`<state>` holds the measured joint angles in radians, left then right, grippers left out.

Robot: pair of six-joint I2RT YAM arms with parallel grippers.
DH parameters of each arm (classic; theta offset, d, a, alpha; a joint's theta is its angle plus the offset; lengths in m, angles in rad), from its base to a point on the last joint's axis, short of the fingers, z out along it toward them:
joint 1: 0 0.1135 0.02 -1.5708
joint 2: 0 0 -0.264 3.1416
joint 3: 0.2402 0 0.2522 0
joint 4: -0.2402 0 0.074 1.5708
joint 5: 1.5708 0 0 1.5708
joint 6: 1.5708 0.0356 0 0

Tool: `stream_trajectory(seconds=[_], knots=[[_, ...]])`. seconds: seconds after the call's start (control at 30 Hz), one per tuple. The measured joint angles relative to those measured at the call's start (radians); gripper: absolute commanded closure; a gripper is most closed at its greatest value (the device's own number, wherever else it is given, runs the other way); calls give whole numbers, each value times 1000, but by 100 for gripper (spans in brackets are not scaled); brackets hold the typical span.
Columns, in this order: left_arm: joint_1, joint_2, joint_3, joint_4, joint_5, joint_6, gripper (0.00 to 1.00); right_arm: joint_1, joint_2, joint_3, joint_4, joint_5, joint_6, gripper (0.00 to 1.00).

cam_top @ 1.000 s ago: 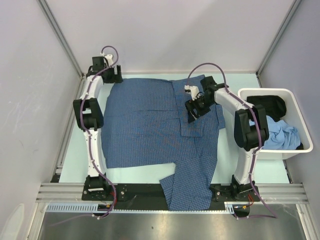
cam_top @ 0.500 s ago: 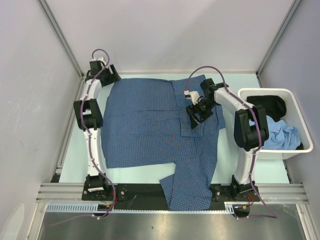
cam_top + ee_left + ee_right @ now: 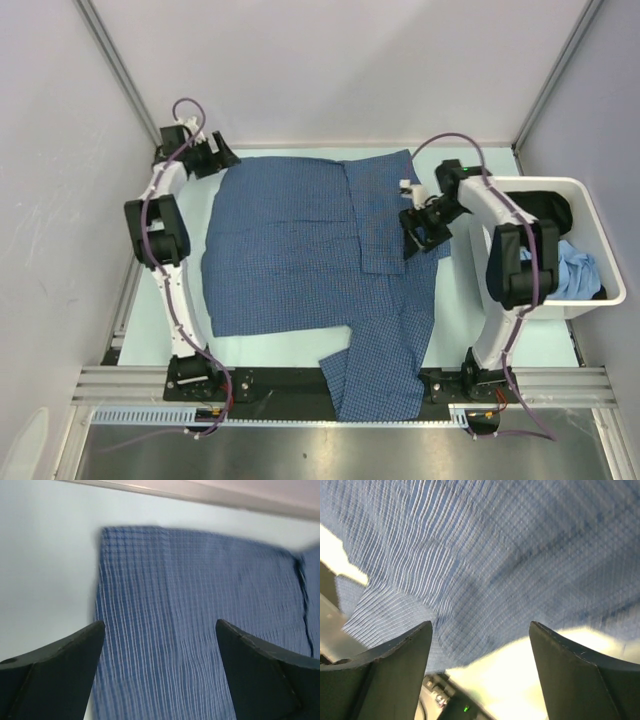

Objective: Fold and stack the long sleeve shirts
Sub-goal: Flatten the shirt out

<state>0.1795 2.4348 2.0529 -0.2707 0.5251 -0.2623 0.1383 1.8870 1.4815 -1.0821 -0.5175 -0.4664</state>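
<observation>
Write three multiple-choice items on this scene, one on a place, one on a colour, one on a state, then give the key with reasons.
1. The white plastic bin stands: A) on the robot's left; B) on the robot's right; C) in the middle.
2. The large spread-out collared cloth shirt is: A) red; B) plain yellow; C) dark blue with fine white checks.
3. The right gripper is: A) open over the shirt; B) shut on the shirt; C) shut on the bin's rim.

Key: B, the bin sits at the right edge of the top view. C, the blue cloth with white checks shows in every view. A, the right wrist view shows both fingers spread apart above the cloth, pinching none of it.
</observation>
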Motion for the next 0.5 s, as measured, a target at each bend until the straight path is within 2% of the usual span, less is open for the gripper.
stream_trajectory(seconds=[0.1, 0.17, 0.2, 0.3, 0.4, 0.5], knots=[[30, -229, -183, -104, 112, 233, 6, -39, -105, -64, -36, -10, -42, 23], [43, -423, -308, -240, 173, 462, 9, -32, -204, -133, -57, 3, -94, 26], [42, -528, -373, -309, 190, 597, 14, -17, -258, -181, -57, 11, -123, 26], [23, -809, -587, -521, 195, 977, 17, 32, -390, -312, -84, 29, -211, 26], [6, -982, -813, -680, 159, 1246, 18, 105, -515, -446, -94, 54, -295, 27], [8, -1033, -1027, -809, 98, 1430, 15, 200, -603, -533, -95, 69, -344, 23]])
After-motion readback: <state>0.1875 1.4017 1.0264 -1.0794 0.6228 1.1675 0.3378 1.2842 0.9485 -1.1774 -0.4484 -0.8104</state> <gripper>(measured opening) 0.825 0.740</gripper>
